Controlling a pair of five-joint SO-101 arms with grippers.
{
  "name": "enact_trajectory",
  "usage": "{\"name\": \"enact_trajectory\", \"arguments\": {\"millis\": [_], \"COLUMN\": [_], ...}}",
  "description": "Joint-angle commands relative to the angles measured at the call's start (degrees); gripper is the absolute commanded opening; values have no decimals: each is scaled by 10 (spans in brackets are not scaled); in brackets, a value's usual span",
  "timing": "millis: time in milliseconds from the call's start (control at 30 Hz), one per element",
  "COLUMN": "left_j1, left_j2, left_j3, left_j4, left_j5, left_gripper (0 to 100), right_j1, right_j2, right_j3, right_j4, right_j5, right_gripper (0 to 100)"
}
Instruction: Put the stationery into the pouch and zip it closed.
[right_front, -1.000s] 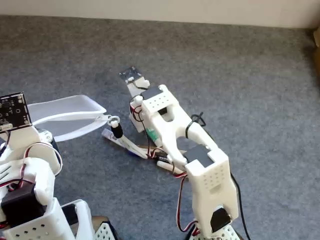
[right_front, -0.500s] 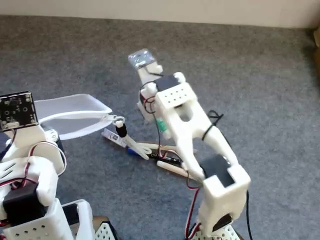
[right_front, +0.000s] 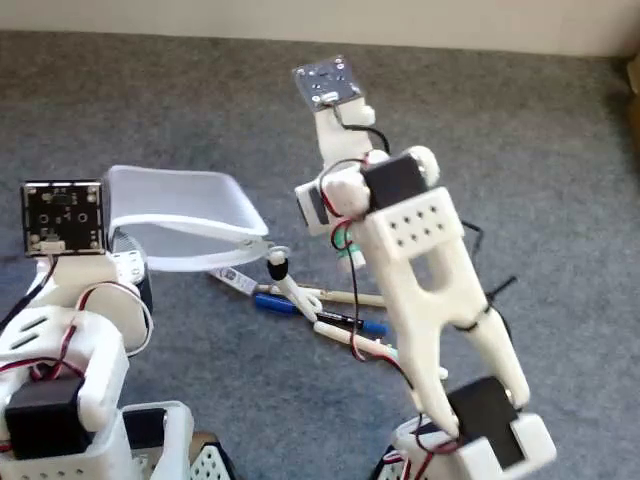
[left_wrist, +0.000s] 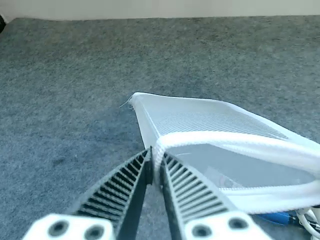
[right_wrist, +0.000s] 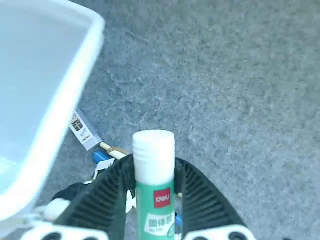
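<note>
A white mesh pouch (right_front: 185, 212) hangs tilted above the carpet, mouth toward the right arm. My left gripper (left_wrist: 155, 159) is shut on the rim of the pouch (left_wrist: 215, 132) at one end of the opening. My right gripper (right_wrist: 153, 168) is shut on a glue stick (right_wrist: 154, 165) with a white cap and green label, held upright above the carpet just right of the pouch (right_wrist: 35, 95). In the high view the glue stick's green body (right_front: 351, 257) shows under the raised right arm. Several pens (right_front: 320, 308) lie on the carpet below.
Grey carpet (right_front: 520, 160) covers the whole surface, with free room to the right and at the back. The zipper pull (right_front: 277, 264) dangles from the pouch's near corner over the pens. A small labelled stick (right_wrist: 82, 131) lies by the pens.
The right arm has risen and swung back and right with the glue stick. The left arm lifted the pouch and carried it right, its mouth now wider.
</note>
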Motion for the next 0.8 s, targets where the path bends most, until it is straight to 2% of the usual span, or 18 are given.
{"name": "enact_trajectory", "arguments": {"millis": [0,233,433,633,767], "left_j1": [36,66,106,107,106], "left_j2": [89,218,295,373,386], "left_j3": [-88,-229,-321,-375,-378], "left_j4": [35,111,148,152,149], "left_j5": [6,8,37,84,96], "left_gripper": [7,7,7,7,7], "right_j1": [7,7,7,7,5], "right_j2": [-74,-157,-233,-309,-371], "right_j3": [-8,21,74,169,240], "right_j4": [21,25,-17,-122,-198], "right_j5": [-9,-60,-108,-214,-219], "right_gripper": [4,4,4,4,4]}}
